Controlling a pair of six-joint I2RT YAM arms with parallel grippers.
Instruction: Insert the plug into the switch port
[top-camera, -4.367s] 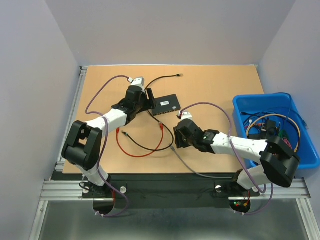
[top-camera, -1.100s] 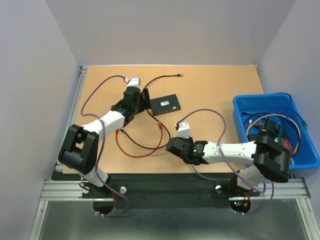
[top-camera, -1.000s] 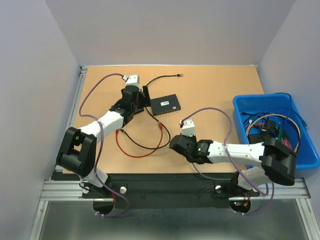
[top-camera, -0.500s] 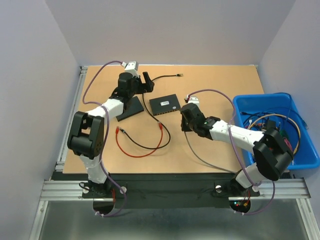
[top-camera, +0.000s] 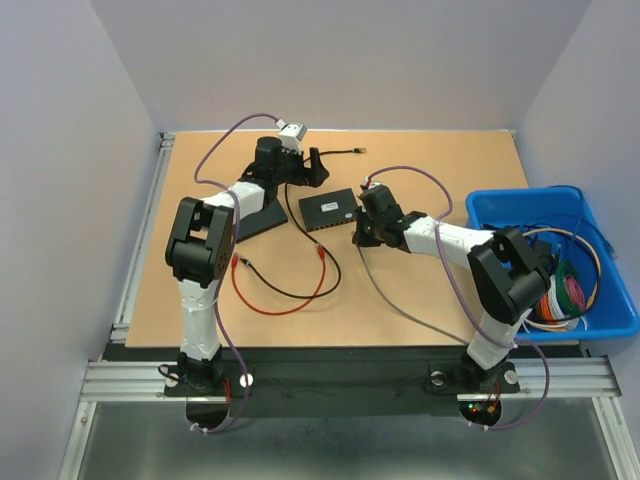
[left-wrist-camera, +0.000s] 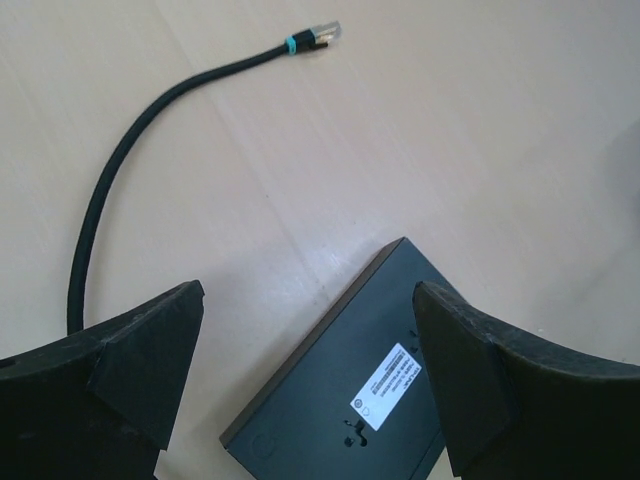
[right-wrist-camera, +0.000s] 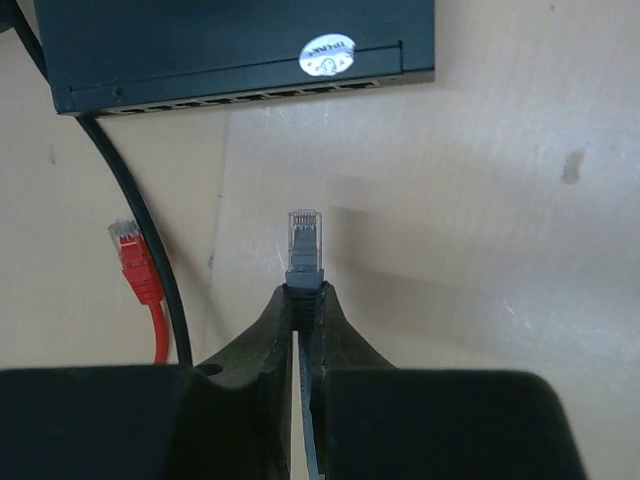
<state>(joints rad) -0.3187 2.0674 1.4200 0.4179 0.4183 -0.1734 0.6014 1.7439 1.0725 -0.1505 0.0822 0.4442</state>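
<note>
The black switch (top-camera: 332, 209) lies on the worktop (top-camera: 420, 300), its ports (right-wrist-camera: 250, 98) facing the right hand (right-wrist-camera: 304, 300); the left hand (top-camera: 306, 170) hangs wide open and empty above it, likely to brace it, while the right hand pinches the grey plug (right-wrist-camera: 304, 245) tight, aimed at the ports but not yet touching.

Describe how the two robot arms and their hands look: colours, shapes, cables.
The left arm and the right arm have white links joined by bulky black joints. A thin purple cable loops along each one. The left hand and right hand are matte black and taper to blunt tips.
</note>
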